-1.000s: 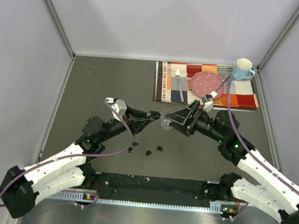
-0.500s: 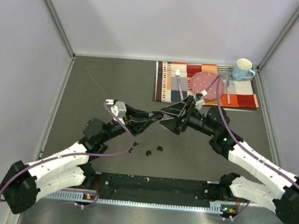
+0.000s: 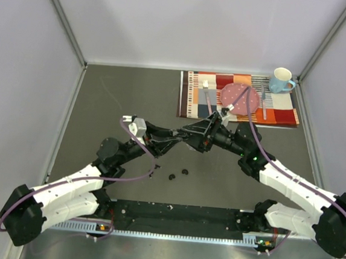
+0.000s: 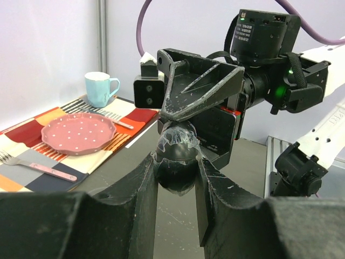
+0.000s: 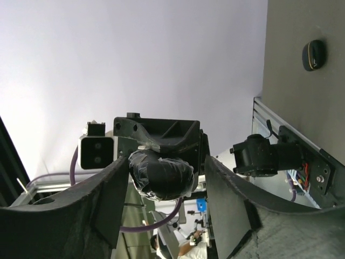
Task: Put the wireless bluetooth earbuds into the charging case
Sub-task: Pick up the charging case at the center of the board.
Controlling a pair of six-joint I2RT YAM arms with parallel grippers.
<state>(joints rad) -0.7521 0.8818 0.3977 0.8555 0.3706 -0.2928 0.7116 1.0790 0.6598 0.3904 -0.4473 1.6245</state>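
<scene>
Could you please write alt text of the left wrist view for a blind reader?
The left gripper clamps a small dark rounded thing with clear film around it, and the right gripper is close behind it. At left lies a striped placemat with a pink dotted plate and fork, a blue mug at its far corner.

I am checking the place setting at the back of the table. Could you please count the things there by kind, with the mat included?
mat: 1
plate: 1
mug: 1
cutlery pieces: 2
Total: 5
</scene>
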